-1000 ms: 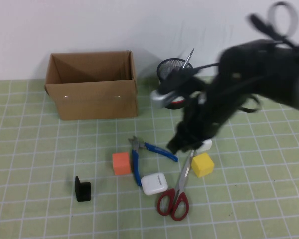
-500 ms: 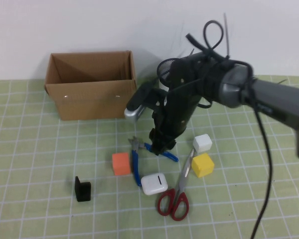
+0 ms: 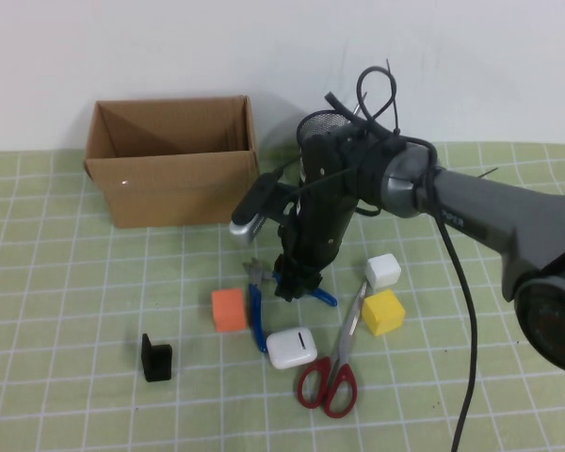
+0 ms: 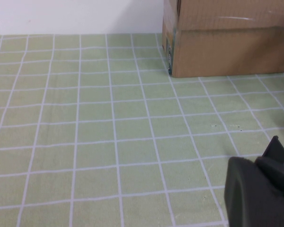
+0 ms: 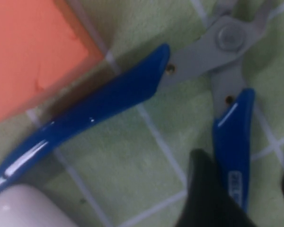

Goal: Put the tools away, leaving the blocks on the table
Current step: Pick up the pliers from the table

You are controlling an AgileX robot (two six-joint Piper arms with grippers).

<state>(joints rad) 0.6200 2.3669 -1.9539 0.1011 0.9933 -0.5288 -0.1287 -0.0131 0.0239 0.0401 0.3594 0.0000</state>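
The blue-handled pliers (image 3: 256, 315) lie open on the green mat (image 3: 66, 282) beside the orange cube (image 3: 229, 309). My right gripper (image 3: 295, 285) is low over them, open, with one blue handle (image 5: 232, 137) between its fingers (image 5: 201, 179). The red-handled scissors (image 3: 331, 372) lie near the front, beside the yellow cube (image 3: 383, 312) and the white cube (image 3: 383, 270). The screwdriver does not show. My left gripper (image 4: 262, 187) hovers well away from the cardboard box (image 4: 227, 38).
The open cardboard box (image 3: 174, 174) stands at the back left and a black mesh cup (image 3: 322, 127) behind my right arm. A white rounded case (image 3: 292, 347) lies by the pliers' handle ends. A small black bracket (image 3: 155, 359) sits at the front left.
My right arm has swung left and down, from above the white cube to low over the blue pliers. Nothing on the mat has moved.
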